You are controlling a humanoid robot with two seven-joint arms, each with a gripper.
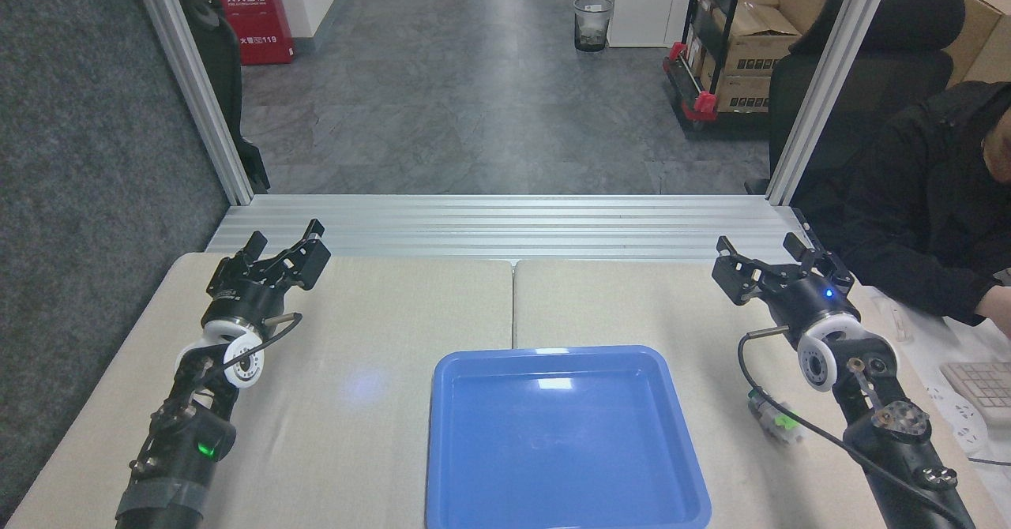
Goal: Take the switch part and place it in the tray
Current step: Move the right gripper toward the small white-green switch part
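Red fire cabinet (253, 12) reads "119". Both the left hand (286, 246) and right hand (770, 259) gape wide, holding nothing; switch part (776, 419) lies right of the blue tray (562, 434) on the tabletop (371, 339).

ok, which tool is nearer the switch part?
Right. The right tool is beyond the switch part, which lies beside that arm; the left tool is across the tray.

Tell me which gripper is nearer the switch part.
The right gripper: the switch part lies beside that arm, right of the tray; the left gripper is across the table.
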